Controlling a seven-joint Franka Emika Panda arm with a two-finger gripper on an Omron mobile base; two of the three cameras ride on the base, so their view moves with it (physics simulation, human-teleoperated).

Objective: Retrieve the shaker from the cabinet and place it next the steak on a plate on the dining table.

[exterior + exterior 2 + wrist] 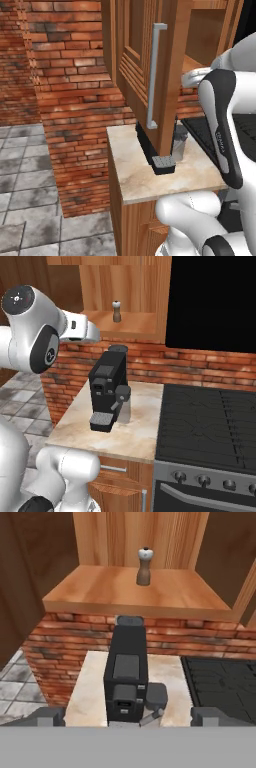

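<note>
one small dark brown cylindrical shaker with a pale cap point(144, 567) stands upright on the smooth wooden shelf of the reddish-brown panelled cabinet point(135, 592), whose door with one long grey bar handle point(154, 75) hangs open. below, one boxy black coffee machine point(107, 390) sits on the beige marbled stone counter point(142, 433) against rough red brick. the end effector point(128, 717) is released, jaws wide, holding nothing.

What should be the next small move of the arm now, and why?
Probably advance the open gripper up and forward toward the shaker. The cabinet door is already swung open, and the shaker stands upright, untouched on the shelf above the coffee machine, well ahead of the fingertips.
</note>
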